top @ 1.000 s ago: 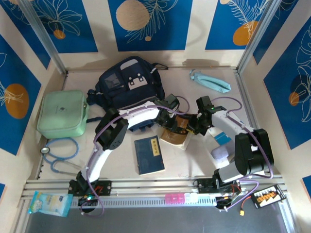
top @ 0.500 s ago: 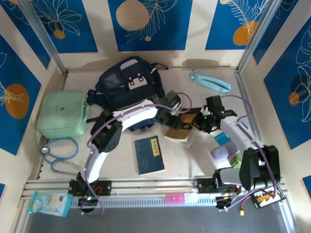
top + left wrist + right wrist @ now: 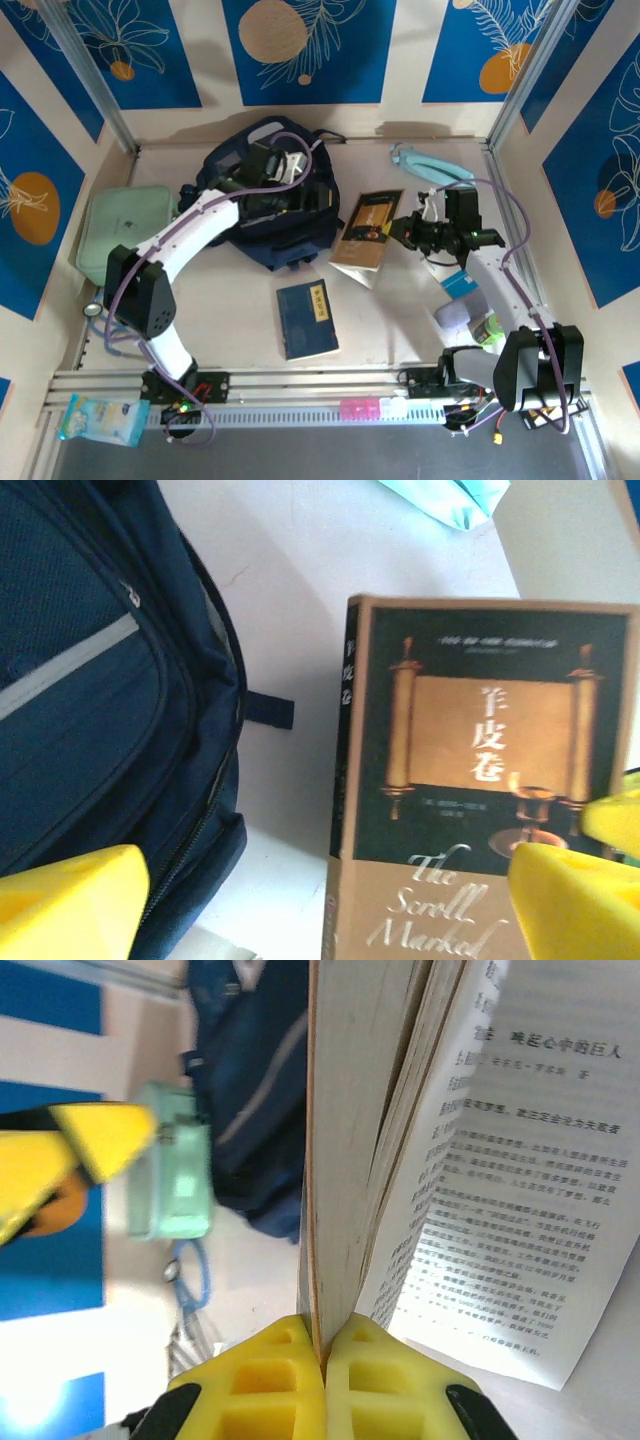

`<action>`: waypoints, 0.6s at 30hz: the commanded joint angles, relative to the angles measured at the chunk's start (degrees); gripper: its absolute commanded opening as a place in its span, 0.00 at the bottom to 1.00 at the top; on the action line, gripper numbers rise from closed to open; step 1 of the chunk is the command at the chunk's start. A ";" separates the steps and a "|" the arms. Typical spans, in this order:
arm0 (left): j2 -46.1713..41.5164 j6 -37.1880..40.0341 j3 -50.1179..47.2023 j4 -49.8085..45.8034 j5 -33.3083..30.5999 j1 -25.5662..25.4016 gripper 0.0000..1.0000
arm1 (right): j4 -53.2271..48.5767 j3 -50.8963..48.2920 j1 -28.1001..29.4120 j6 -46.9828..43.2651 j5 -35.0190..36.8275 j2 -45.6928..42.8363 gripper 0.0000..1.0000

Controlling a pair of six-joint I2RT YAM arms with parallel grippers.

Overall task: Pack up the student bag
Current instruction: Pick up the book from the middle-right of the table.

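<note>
Backpack first: the student bag (image 3: 270,205) lies at upper centre-left of the overhead view, near the back wall, front pocket up. I can't make out an open mouth from here, so I judge it needs opening before anything goes in. My left gripper (image 3: 330,860) hovers at the bag's right edge with fingers spread wide and holding nothing, placed, I'd guess, to work that opening. Just right of the bag, my right gripper (image 3: 322,1345) holds the brown book (image 3: 366,230) tilted. It is pinched tight near the book's edge, so the other pages fan loose; that thin hold could slip. A blue book (image 3: 308,318) waits at lower centre, a mint case (image 3: 125,235) at left.
</note>
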 commanded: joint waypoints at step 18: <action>-4.51 -9.31 -7.41 19.01 23.02 1.87 0.79 | 14.35 11.94 6.50 -2.71 -21.16 11.41 0.00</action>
